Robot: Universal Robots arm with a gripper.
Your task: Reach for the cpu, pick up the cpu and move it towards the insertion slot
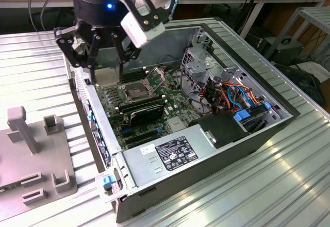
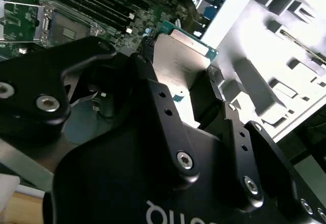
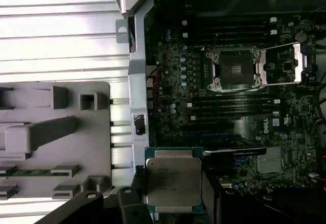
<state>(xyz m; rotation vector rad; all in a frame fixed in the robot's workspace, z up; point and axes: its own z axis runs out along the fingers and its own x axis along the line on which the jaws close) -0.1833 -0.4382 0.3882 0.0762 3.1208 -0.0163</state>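
My gripper point(image 2: 186, 89) was clamped on the cpu point(image 3: 173, 182); I judged it should stay flat nearing the insertion slot point(image 3: 235, 70).

The chip point(image 3: 173, 183) is pale silvery-tan with a teal-green edge. The board point(image 3: 239, 132) is dark green, speckled with small silver parts. The socket point(image 3: 235, 70) has a shiny metal frame and a dark centre. The gripper point(image 2: 196, 81) is matte black, and the grey table point(image 1: 289, 185) is ribbed.

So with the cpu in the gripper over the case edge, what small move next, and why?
Probably carry it sideways over the board toward the slot: the gripper holds the cpu by the case wall, and the slot's frame stands open with its centre empty.
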